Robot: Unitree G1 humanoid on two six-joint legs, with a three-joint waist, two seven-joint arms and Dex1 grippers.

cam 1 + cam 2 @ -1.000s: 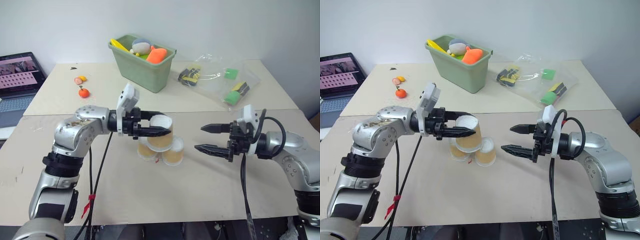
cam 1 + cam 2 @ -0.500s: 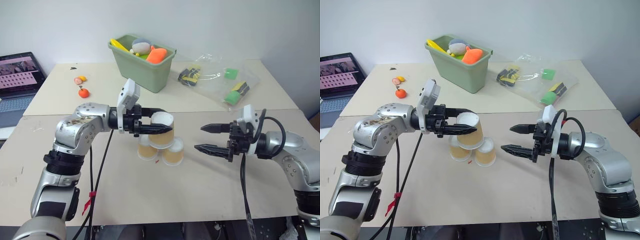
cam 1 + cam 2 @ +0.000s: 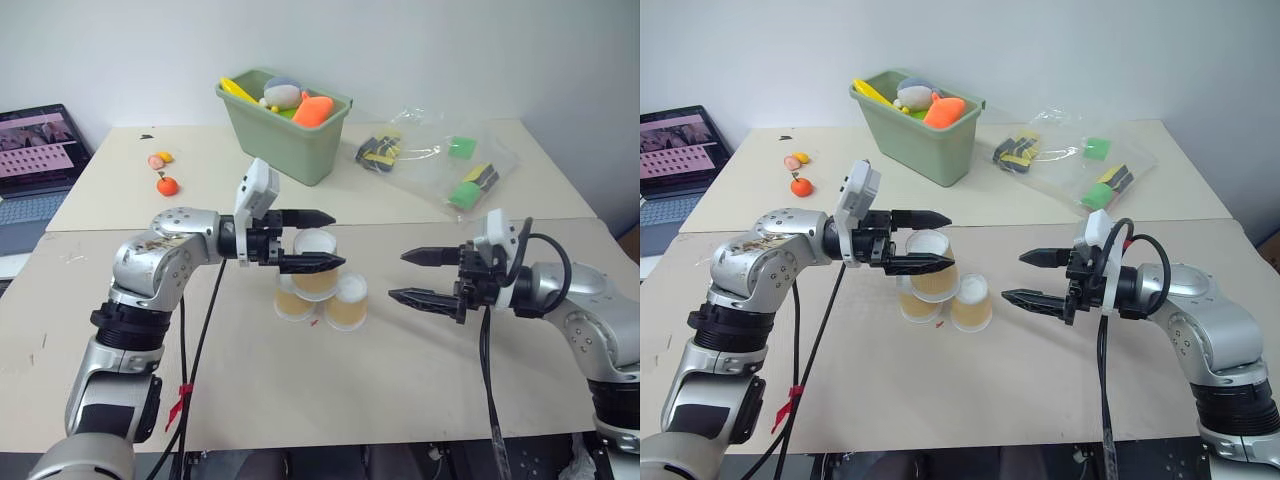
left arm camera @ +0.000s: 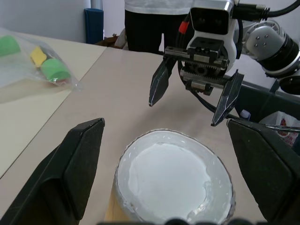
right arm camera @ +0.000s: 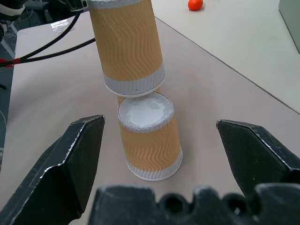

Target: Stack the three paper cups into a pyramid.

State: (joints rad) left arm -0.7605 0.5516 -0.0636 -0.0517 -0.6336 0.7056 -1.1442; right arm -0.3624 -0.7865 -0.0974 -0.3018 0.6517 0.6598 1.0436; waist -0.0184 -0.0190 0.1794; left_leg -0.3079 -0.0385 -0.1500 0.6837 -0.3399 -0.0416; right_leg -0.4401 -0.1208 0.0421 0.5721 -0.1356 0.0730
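Observation:
Three paper cups, tan with white bases, stand upside down as a pyramid at mid-table. Two lower cups (image 3: pixel 295 303) (image 3: pixel 346 303) sit side by side and the top cup (image 3: pixel 314 268) rests across them. My left gripper (image 3: pixel 337 240) is open, one finger on either side of the top cup's base (image 4: pixel 173 176) and clear of it. My right gripper (image 3: pixel 397 276) is open and empty, a short way right of the stack, pointing at it. In the right wrist view the top cup (image 5: pixel 129 42) sits on the nearer lower cup (image 5: pixel 150 136).
A green bin (image 3: pixel 285 135) of toys stands at the back. A clear plastic bag (image 3: pixel 440 160) with small items lies at the back right. Small toy fruits (image 3: pixel 165 183) and a laptop (image 3: pixel 35 165) are to the left. A person (image 4: pixel 154 23) stands beyond the table.
My left gripper has opened and let go of the top cup, which now rests on the two lower ones. The right arm has not moved.

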